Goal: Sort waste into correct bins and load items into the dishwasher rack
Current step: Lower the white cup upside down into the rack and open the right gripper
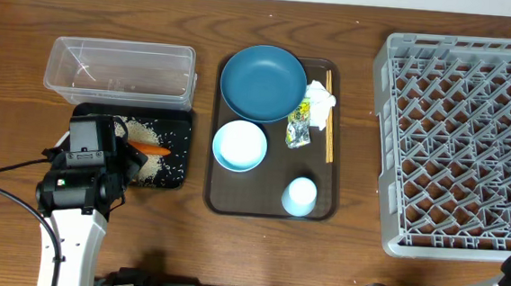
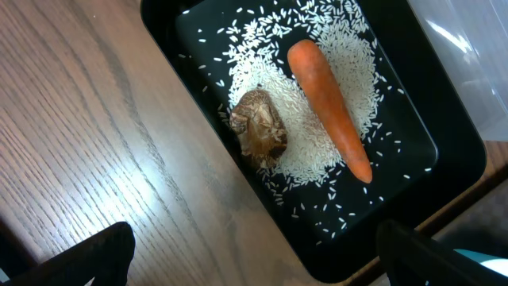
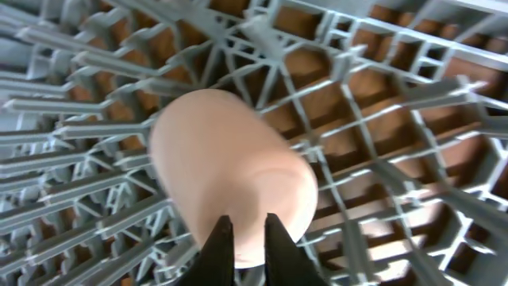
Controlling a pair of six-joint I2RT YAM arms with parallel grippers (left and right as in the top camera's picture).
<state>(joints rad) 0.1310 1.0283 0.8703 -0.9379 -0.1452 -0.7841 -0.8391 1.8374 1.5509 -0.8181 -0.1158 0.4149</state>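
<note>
- Right gripper [image 3: 250,232]: clenched on the wall of a pale cup [image 3: 230,167], with the fingers pinched close together at its rim.
- The cup hangs over the lattice of the dishwasher rack [image 3: 413,95]. I cannot tell whether it touches the pegs.
- Left gripper [image 2: 262,266]: released, fingers spread wide and holding nothing, above the near edge of the black tray [image 2: 448,155].
- In that tray a carrot [image 2: 329,111] lies with a brown lump [image 2: 260,131] just beside it, both on loose rice [image 2: 317,48].
- Step in hand, as I judge it: loading the cup into the rack. The next move calls for seating it between pegs, then opening the fingers.
- Overhead view only:
  - The clear tub [image 1: 121,66] sits behind the black tray.
  - The serving tray [image 1: 271,185] carries the blue plate [image 1: 262,82], white bowl [image 1: 239,145], second cup [image 1: 300,196], tissue [image 1: 320,100], wrapper [image 1: 298,128] and chopsticks [image 1: 329,117].
  - The held cup shows only as a sliver at the right edge.
- Wrist views only: the pinch on the cup, and the brown lump, which I cannot find overhead.
</note>
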